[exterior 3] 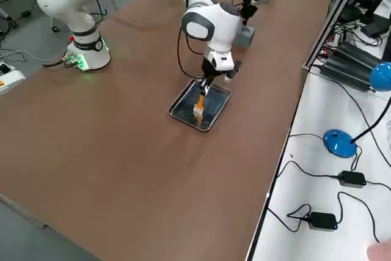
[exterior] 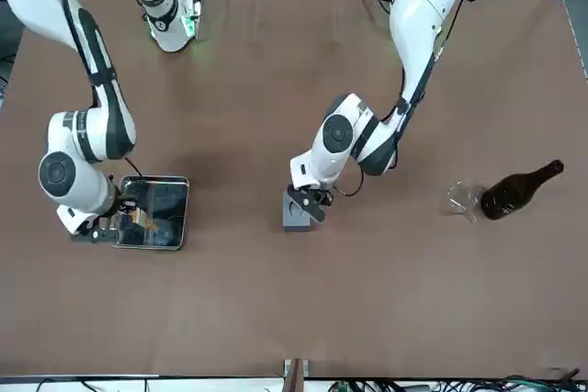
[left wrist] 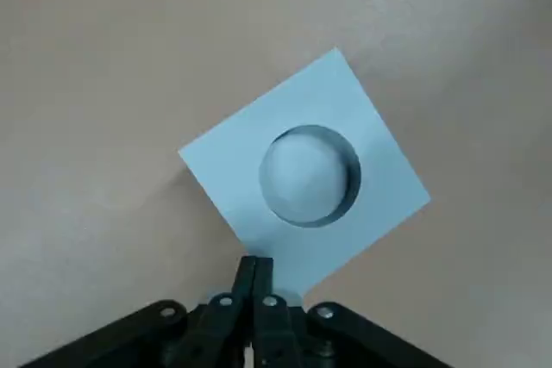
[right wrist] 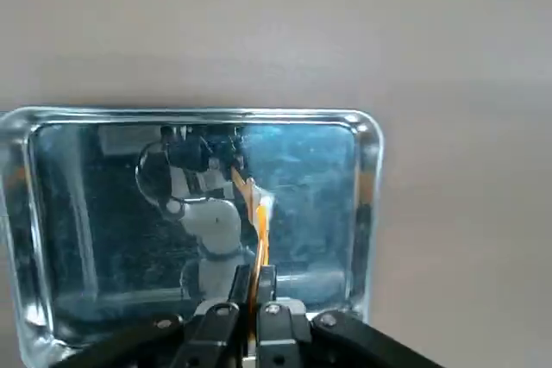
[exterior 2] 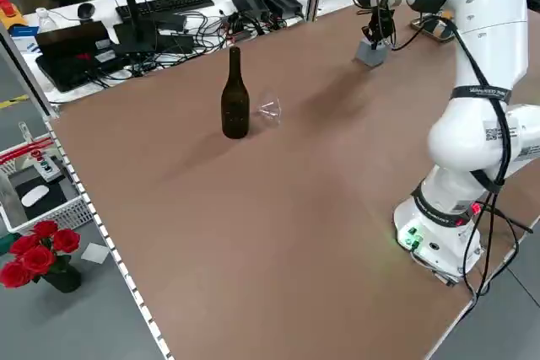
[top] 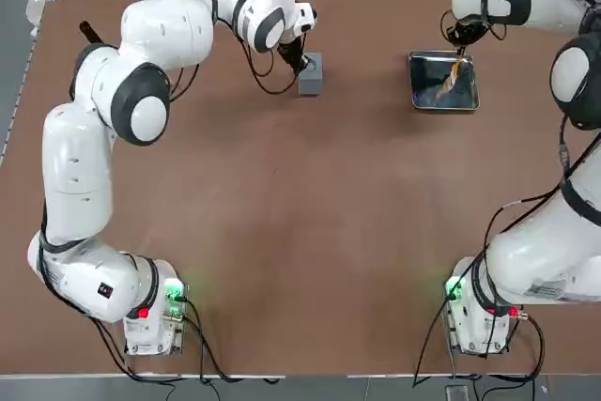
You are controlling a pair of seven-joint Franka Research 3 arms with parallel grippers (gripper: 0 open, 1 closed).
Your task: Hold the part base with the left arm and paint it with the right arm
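The part base (top: 311,73), a small grey block with a round hole in its top (left wrist: 306,178), stands on the brown table at the far middle. My left gripper (top: 300,58) is shut, and its joined fingertips (left wrist: 254,266) press down on the block's top edge. My right gripper (top: 461,44) hovers over a steel tray (top: 443,104) at the far right. It is shut on an orange-handled brush (exterior 3: 199,105), whose tip hangs down into the tray (right wrist: 371,178). The brush handle (right wrist: 259,230) shows between the shut fingers.
A dark bottle (exterior: 519,190) stands upright beside a clear glass (exterior: 464,199), on the robot's left half of the table. A desk with cables and keyboards (exterior 2: 160,6) borders the far edge. Red roses (exterior 2: 34,250) stand off the table.
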